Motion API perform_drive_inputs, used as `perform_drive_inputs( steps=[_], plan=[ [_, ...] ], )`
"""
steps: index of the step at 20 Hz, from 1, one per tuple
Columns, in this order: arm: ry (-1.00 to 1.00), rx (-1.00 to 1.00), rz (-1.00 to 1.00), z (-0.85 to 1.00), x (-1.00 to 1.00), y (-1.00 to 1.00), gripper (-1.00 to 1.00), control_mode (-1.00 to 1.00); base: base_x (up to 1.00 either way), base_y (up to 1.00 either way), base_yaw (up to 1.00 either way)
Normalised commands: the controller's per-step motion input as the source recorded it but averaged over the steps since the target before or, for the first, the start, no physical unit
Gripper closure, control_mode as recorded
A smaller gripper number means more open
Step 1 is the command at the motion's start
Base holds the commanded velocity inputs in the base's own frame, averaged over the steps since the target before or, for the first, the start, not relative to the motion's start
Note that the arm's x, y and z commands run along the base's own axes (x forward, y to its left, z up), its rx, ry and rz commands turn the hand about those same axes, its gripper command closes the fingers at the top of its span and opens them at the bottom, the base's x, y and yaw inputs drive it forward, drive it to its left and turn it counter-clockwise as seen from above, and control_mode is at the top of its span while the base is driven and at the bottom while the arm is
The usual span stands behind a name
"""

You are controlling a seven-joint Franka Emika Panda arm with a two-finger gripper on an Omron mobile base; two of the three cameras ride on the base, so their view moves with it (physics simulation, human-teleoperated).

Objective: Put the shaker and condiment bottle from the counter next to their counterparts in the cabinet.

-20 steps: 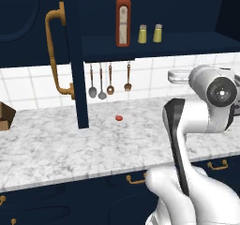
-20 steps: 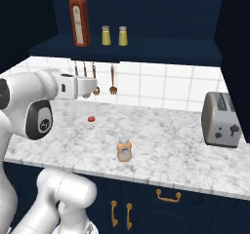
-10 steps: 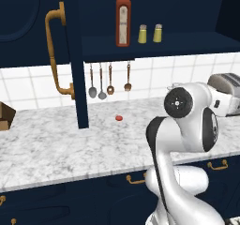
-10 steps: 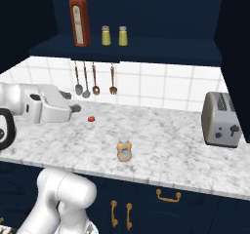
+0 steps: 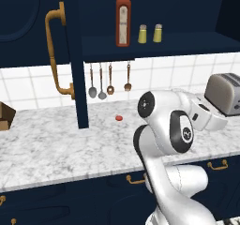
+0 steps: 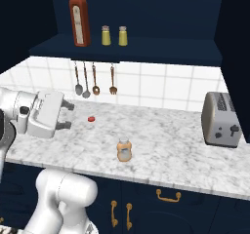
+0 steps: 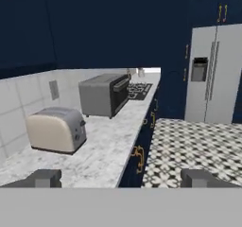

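The claw (image 6: 64, 116) of the white arm hangs above the near left part of the white-and-grey marbled stone worktop (image 6: 171, 145), its two dark fingers (image 6: 68, 106) spread wide apart with nothing between them. In the hand view the claw (image 7: 121, 178) points along the worktop (image 7: 101, 155) toward a rounded silver toaster (image 7: 56, 129) at 8 o'clock, a grey microwave oven (image 7: 105, 94) beyond it and a steel refrigerator (image 7: 215, 74) at 2 o'clock.

The small squat peach-orange condiment bottle with a pale cap (image 6: 124, 150) stands upright on the worktop near its front edge, at 4 o'clock from the claw and well apart from it. A small red round object (image 6: 91, 118) lies on the worktop at 11 o'clock from that bottle, just off the fingertips.

On the shelf of the open dark navy wall cabinet (image 6: 146, 50) the tall slim red sauce bottle with a green cap (image 6: 79, 19) stands at the left. At 3 o'clock from it stand two small yellow shakers with silver caps, the first (image 6: 106, 35) and the second (image 6: 122, 36) just beside each other. In the left base view the cabinet door (image 5: 35, 55) with its long curved brass handle (image 5: 55, 50) stands open at 9 o'clock from the red bottle (image 5: 123, 20).

Four metal utensils (image 6: 95, 79) hang on the tiled wall below the shelf. The toaster (image 6: 222, 120) sits at the right end of the worktop.
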Motion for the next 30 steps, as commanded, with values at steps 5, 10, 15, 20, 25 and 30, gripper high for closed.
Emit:
perform_drive_inputs(
  steps=[5, 10, 15, 20, 25, 30],
  plan=[
    [-0.23, -0.15, -0.13, -0.94, -0.21, -0.3, -1.0, -1.0, 0.0, 0.0, 0.0],
    [0.01, -0.12, -0.02, -0.55, -0.1, 0.04, -1.0, -1.0, 0.0, 0.0, 0.0],
    [0.0, 0.0, 0.01, -0.48, -0.01, -0.45, -1.0, -1.0, 0.0, 0.0, 0.0],
    [0.01, -0.03, 0.02, -0.6, 0.01, -0.16, -1.0, -1.0, 0.0, 0.0, 0.0],
    [0.0, -0.02, 0.1, -0.41, 0.22, -0.01, -1.0, -1.0, 0.0, 0.0, 0.0],
    [0.0, 0.0, 0.17, -0.57, 0.28, -0.12, -1.0, -1.0, 0.0, 0.0, 0.0]
  ],
)
